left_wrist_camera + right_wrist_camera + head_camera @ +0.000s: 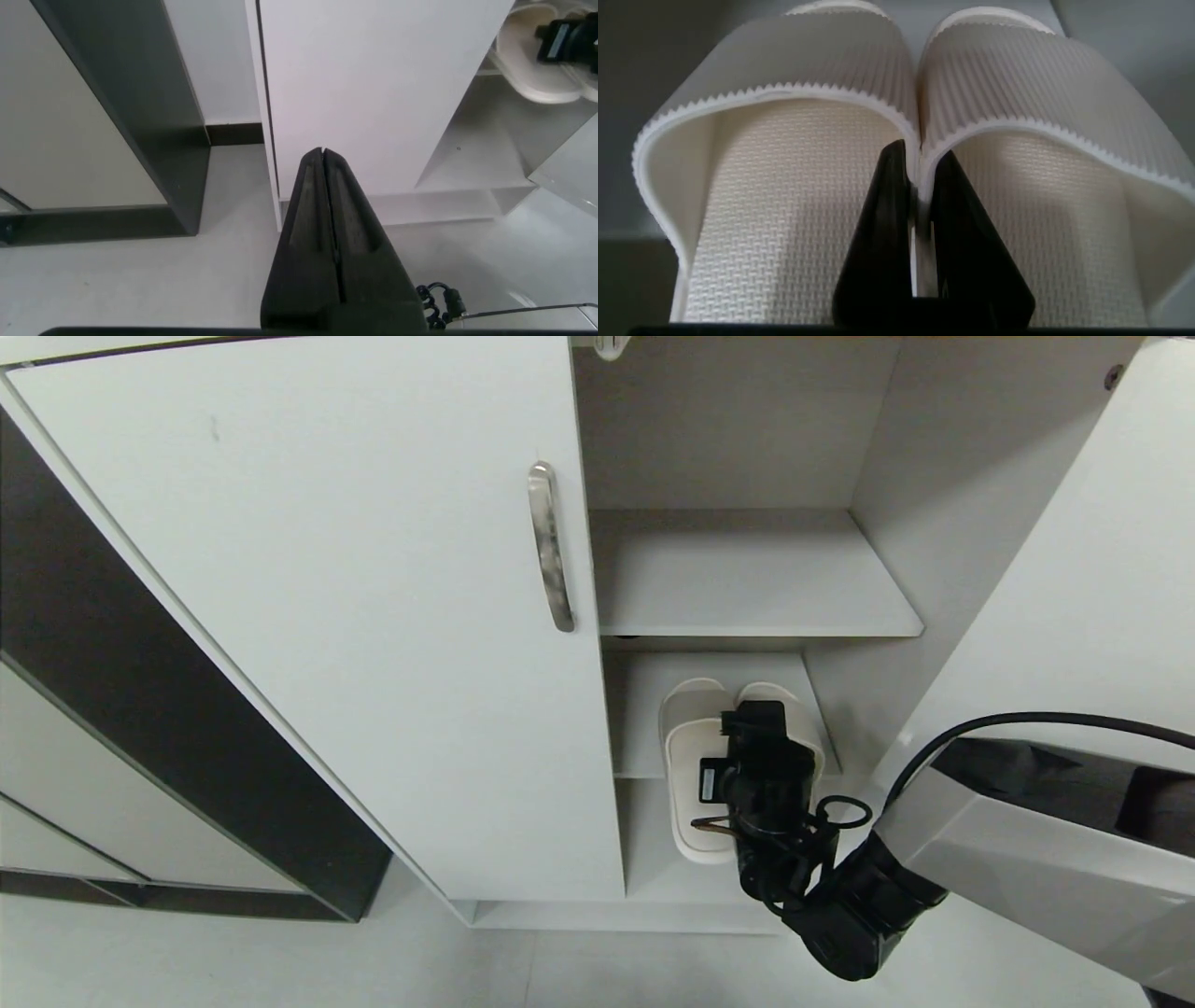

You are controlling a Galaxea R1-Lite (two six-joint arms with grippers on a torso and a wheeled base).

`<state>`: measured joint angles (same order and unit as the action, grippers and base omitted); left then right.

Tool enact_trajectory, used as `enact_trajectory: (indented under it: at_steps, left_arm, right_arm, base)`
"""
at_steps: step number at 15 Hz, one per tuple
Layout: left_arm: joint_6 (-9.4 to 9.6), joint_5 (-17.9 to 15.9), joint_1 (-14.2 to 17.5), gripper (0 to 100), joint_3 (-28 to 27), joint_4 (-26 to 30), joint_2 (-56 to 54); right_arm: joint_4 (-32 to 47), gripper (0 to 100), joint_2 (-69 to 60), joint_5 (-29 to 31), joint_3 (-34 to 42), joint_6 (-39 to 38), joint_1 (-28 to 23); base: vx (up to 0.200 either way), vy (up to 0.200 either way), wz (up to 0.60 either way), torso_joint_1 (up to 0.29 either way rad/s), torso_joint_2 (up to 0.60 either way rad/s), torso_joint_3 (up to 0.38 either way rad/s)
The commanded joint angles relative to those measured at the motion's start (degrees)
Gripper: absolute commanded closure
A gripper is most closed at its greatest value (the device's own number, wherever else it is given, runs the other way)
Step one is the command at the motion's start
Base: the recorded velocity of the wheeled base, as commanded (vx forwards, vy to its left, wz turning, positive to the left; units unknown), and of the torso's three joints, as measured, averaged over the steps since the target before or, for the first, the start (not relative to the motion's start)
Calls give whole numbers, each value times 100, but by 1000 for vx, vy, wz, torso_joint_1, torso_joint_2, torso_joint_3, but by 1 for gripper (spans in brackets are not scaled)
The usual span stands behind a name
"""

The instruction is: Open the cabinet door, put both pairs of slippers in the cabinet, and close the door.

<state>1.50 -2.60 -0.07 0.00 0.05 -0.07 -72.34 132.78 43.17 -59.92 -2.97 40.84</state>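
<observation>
Slippers lie toes-first on the cabinet's lower shelf, heels overhanging. Right gripper pinches both touching inner straps, so the pair moves as one. Left gripper, clamped on nothing, hangs clear by the closed door.

The cream slippers have ribbed straps and woven-textured insoles; the cabinet around them is white with a silvery handle, and the right gripper is black.
</observation>
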Motion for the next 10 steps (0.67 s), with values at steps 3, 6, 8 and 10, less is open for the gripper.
enact_trajectory:
  at_steps: [3,6,8,10]
  left_arm:
    - [-1,-4,-1,100,0,-5,7]
    - [-9,5,-1,100,0,-5,7]
    - [-9,-4,-1,100,0,-5,7]
    - [-9,5,-1,100,0,4,7]
  right_arm:
    - [229,100,389,-212,-706,-19,-261]
    - [792,100,521,-379,-1347,-28,-392]
    - [1345,100,556,-458,-1822,-230,-480]
    - [1793,100,556,-573,-2165,-335,-568]
  base:
    - [0,0,0,0,0,0]
    - [0,0,0,0,0,0]
    - [0,0,0,0,0,0]
    - [0,0,0,0,0,0]
